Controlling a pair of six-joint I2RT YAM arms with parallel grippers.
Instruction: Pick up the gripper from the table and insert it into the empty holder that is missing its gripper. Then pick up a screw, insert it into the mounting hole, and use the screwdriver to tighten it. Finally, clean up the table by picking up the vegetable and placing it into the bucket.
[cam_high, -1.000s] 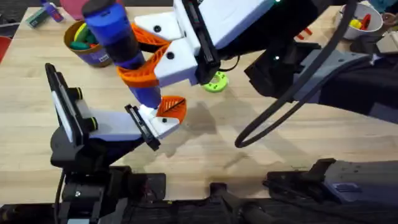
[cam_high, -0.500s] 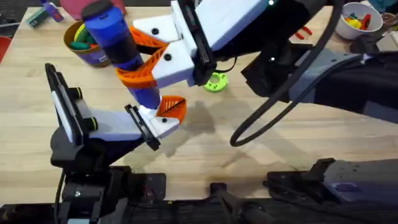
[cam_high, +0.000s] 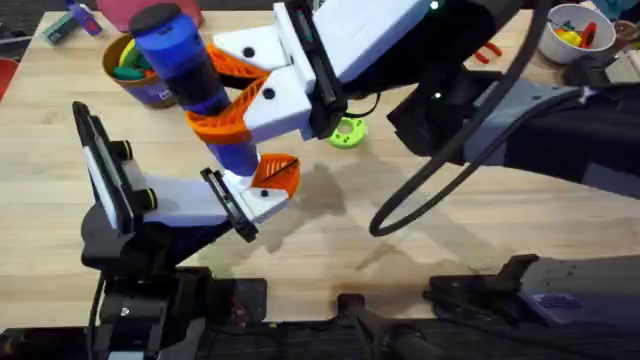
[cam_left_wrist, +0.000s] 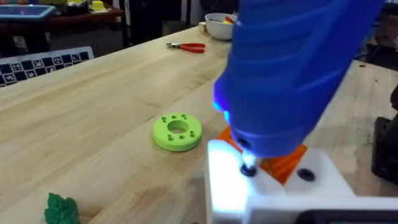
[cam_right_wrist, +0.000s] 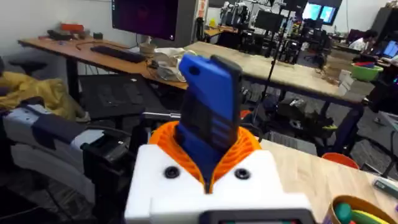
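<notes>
Clamped between the right gripper's (cam_high: 232, 95) orange ribbed pads (cam_high: 215, 122), the bright blue pen-shaped electric screwdriver (cam_high: 190, 75) stands tilted, its thin bit down on the small white angular plastic holder block (cam_high: 255, 200), beside the orange plastic wedge (cam_high: 277, 173) seated there. From the left wrist view the bit meets a mounting hole (cam_left_wrist: 249, 169), though the screwdriver's blue body hides most of the wedge, and the left gripper's state I cannot tell. Behind, the yellow-rimmed purple-walled bucket (cam_high: 150, 90) is partly covered by the screwdriver, while a small dark green toy vegetable (cam_left_wrist: 62, 210) lies cut off at the frame edge, near a bright green holed disc (cam_left_wrist: 177, 132).
</notes>
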